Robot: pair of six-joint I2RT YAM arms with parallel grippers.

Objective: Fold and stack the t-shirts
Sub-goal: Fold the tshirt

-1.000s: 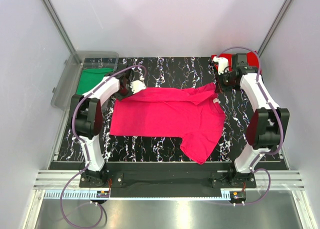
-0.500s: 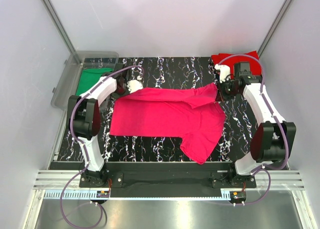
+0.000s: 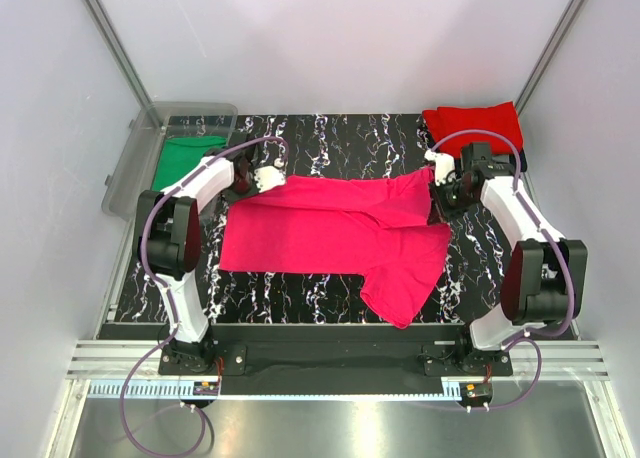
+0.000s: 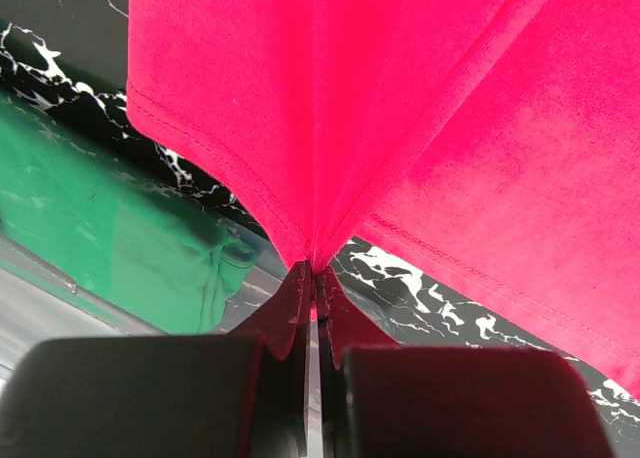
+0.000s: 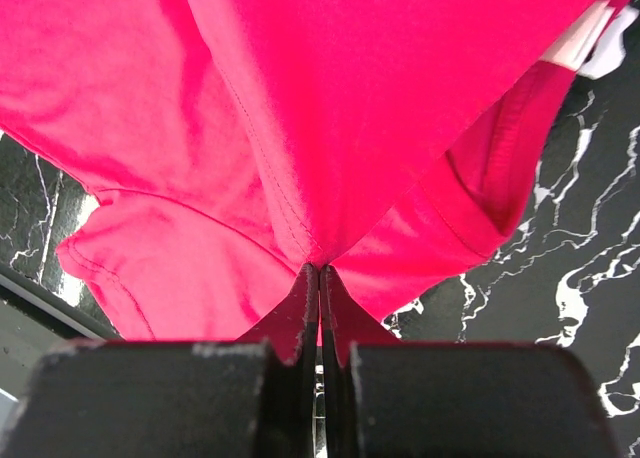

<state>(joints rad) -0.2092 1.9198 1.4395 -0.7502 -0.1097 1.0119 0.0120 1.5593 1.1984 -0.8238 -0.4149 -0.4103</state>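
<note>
The magenta-pink t-shirt (image 3: 340, 233) lies spread across the black marbled table, its far edge lifted. My left gripper (image 3: 268, 178) is shut on the shirt's far left corner (image 4: 310, 248). My right gripper (image 3: 438, 183) is shut on the shirt's far right part, near the collar and white neck label (image 5: 578, 40). A sleeve hangs toward the front right (image 3: 400, 293). The red t-shirt (image 3: 478, 123) lies folded at the far right corner. The green t-shirt (image 3: 185, 158) lies in the clear bin and also shows in the left wrist view (image 4: 110, 238).
The clear plastic bin (image 3: 135, 158) stands at the table's far left edge. Grey walls and metal frame posts close in on both sides. Bare marbled table (image 3: 350, 138) shows behind the pink shirt.
The right gripper has drawn the shirt's far edge toward the near side. The right gripper moved down and toward the near side from the red shirt, folding the top right part over.
</note>
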